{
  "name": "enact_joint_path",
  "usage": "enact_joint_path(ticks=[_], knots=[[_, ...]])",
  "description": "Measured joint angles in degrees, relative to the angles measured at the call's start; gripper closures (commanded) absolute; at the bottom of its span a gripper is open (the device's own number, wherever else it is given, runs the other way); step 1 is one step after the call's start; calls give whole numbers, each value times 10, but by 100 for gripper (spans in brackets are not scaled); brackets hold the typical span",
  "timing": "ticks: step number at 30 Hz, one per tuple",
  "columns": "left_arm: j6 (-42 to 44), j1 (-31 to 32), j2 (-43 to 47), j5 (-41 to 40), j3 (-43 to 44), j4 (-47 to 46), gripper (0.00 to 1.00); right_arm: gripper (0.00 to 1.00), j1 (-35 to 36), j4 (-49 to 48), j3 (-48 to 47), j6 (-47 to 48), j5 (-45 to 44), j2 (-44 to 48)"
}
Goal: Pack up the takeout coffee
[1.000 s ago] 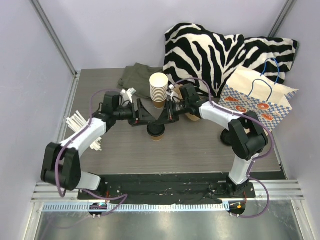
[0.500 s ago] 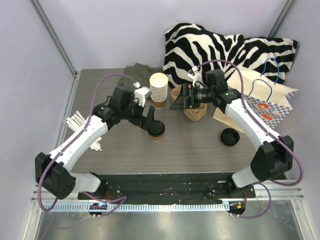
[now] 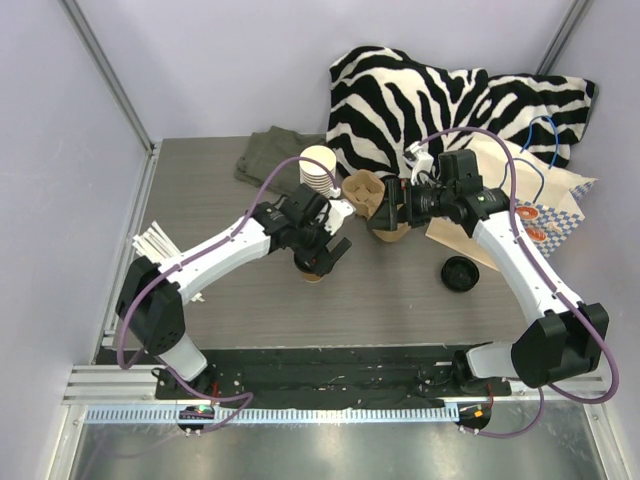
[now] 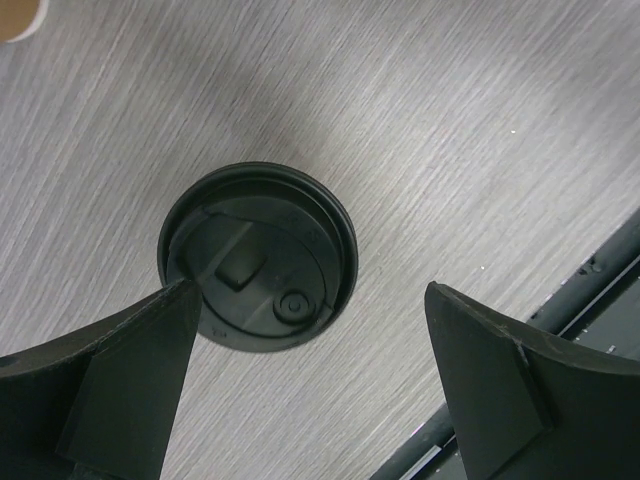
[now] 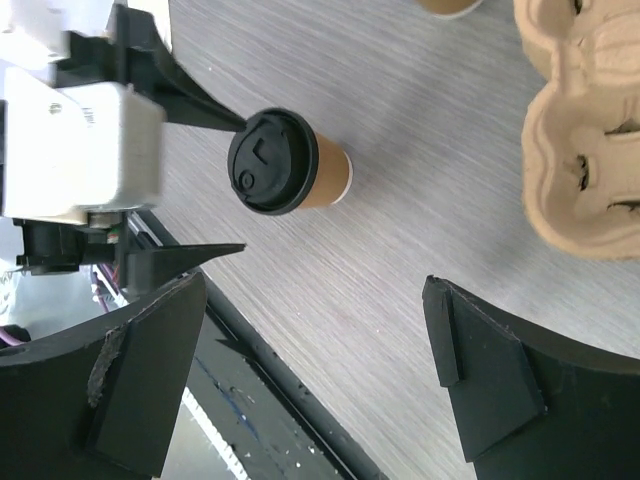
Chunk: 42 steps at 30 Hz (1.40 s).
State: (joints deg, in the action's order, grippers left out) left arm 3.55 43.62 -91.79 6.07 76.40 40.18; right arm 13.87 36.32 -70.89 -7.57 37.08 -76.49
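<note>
The takeout coffee (image 5: 296,167) is a small brown paper cup with a black lid on it, standing upright on the grey table. My left gripper (image 3: 322,255) hovers open just above it. In the left wrist view the lid (image 4: 258,255) lies below my left gripper (image 4: 310,295), touching neither finger. My right gripper (image 3: 388,212) is open and empty, off to the cup's right beside the pulp cup carrier (image 3: 372,200). From the right wrist, the cup stands well clear ahead of my right gripper (image 5: 315,285).
A tall stack of cream-and-brown cups (image 3: 318,170) stands just behind the coffee. A loose black lid (image 3: 460,273) lies to the right. A patterned paper bag (image 3: 520,195) leans at the back right before a zebra cloth (image 3: 420,95). White sticks (image 3: 160,248) lie left.
Both grippers have opened. The right arm has drawn back from the cup to the right, beside the carrier. The left arm is still over the cup.
</note>
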Motion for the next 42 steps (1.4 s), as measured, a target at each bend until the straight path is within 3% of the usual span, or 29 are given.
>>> enact_joint_path(ticks=[28, 35, 42], knots=[[29, 17, -18, -45, 5, -4, 0, 0, 0, 6, 5, -1, 12, 0], [169, 96, -20, -23, 82, 77, 5, 0, -31, 22, -5, 4, 12, 0], [319, 150, -95, -28, 151, 195, 13, 0, -153, 32, -58, -3, 23, 0]])
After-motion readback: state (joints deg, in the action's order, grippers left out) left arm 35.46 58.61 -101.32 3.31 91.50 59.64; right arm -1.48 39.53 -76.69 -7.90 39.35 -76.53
